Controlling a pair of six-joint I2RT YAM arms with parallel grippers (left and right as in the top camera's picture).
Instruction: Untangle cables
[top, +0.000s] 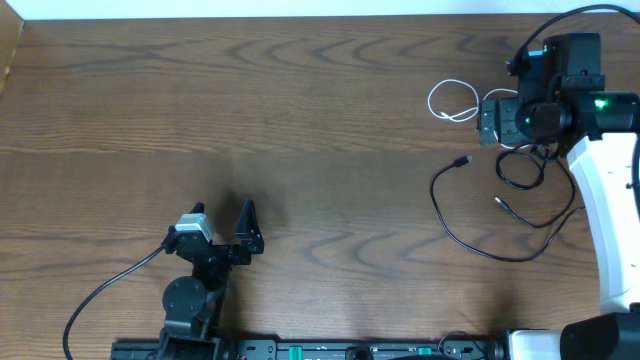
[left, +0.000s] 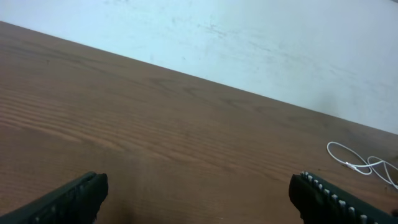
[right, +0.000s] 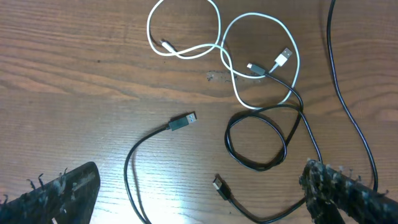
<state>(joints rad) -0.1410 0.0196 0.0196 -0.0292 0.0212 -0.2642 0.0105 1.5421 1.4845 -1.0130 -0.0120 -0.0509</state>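
The cables lie at the table's right. A white cable (top: 452, 101) (right: 186, 48) makes two loops. Under it, a black cable (top: 470, 215) (right: 132, 162) ends in a plug (right: 183, 122). Another black cable (right: 258, 144) curls into a small loop, and one of its ends crosses the white loop. Its other plug (right: 219, 183) lies between my right fingers. My right gripper (top: 497, 120) (right: 202, 196) hovers open above the black loop, holding nothing. My left gripper (top: 222, 218) (left: 199, 199) stands open at the front left, far from the cables. The white cable (left: 360, 163) shows small in its view.
The right arm's white link (top: 610, 210) runs along the table's right edge. The arm's thicker black cable (top: 100, 290) trails from the left gripper at the front left. A pale wall (left: 261, 37) borders the far edge of the wooden table (top: 300, 120).
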